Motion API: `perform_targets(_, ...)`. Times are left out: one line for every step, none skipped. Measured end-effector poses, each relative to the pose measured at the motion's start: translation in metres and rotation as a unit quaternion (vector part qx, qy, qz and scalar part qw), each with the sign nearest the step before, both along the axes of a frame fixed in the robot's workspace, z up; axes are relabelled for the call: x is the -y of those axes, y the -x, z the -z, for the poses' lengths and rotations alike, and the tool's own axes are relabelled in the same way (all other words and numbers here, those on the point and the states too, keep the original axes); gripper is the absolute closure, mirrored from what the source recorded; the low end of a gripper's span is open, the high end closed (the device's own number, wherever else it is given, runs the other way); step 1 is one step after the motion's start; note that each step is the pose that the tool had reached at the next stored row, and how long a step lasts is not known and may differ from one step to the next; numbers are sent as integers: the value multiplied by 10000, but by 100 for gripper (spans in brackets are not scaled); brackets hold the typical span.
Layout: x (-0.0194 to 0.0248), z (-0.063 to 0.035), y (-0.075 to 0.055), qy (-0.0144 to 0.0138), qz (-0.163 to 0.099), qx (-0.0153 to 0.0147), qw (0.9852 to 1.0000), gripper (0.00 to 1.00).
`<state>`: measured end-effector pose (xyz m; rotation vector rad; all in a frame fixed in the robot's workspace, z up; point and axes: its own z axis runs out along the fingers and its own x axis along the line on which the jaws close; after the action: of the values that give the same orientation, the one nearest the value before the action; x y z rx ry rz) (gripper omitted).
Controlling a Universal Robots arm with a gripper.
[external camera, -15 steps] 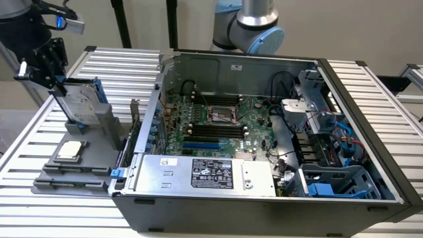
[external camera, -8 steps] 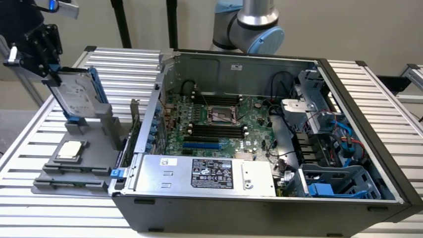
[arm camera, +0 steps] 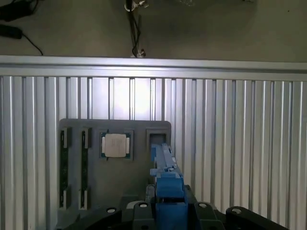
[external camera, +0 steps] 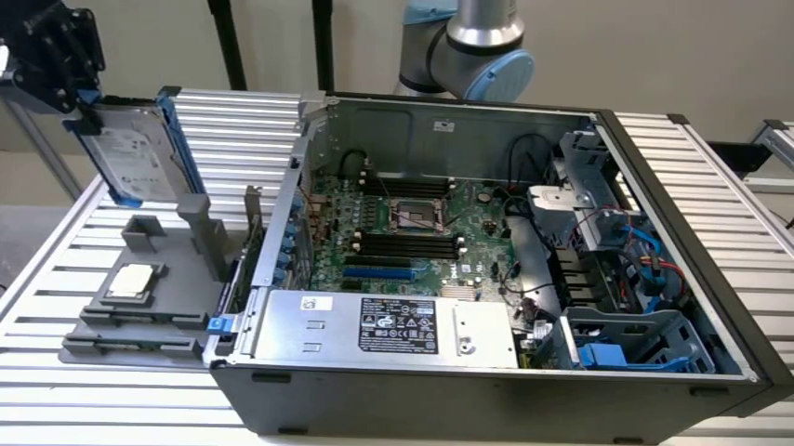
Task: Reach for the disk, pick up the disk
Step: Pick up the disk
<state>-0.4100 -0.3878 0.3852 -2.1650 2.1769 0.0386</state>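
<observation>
1 black gripper (external camera: 85, 104) sits at the far left of the exterior view, clamped on the disk (external camera: 130, 153), a rectangular silver-grey metal hard drive with a white printed label in a bright blue plastic carrier. The disk stands on its narrow edge, tilted slightly, with the gripper at its upper end. Its lower end is just above the 2 upright posts of a dark grey plastic holder tray (external camera: 137, 321); whether it touches them I cannot tell.

In the wrist view the gripper (arm camera: 169, 211) has its fingers pressed on both sides of the blue carrier, and the disk (arm camera: 165, 167) runs edge-on away from the camera toward a square slot in the holder tray (arm camera: 72, 191). 1 small square silver processor chip (external camera: 133, 282) lies flat in a recess of that tray, beside the slot and apart from the disk; it also shows in the wrist view (arm camera: 115, 144).

The tray rests on a slatted aluminium table (external camera: 50, 279). Just beside it, toward the exterior view's right, lies an open dark grey computer case (external camera: 496, 400) with a green motherboard (external camera: 410, 232) and a large silver box with a black label (external camera: 397, 325) inside. Behind the case rises the silver and light-blue robot arm (external camera: 478, 46).
</observation>
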Motion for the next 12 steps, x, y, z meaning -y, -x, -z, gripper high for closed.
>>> perform_targets(0,-45,-7,0,0,1,10000,67)
perform_targets(0,-94,-16,-1,-1,1,10000,67)
perform_targets(0,-139,-28,-1,-2,0,10000,67)
perform_targets(1,-185,-39,-2,-3,1,10000,67)
perform_targets(1,-230,-52,-2,-4,0,10000,67)
perform_targets(1,-276,-66,-4,-6,0,10000,67)
perform_targets(2,-320,-83,-6,-8,1,10000,67)
perform_targets(4,-367,-106,-9,-10,-1,10000,67)
perform_targets(8,-410,-135,-16,-14,0,10000,67)
perform_targets(11,-451,-165,-25,-18,1,10000,67)
perform_targets(15,-495,-197,-33,-21,-1,10000,67)
perform_targets(19,-534,-230,-43,-23,0,10000,67)
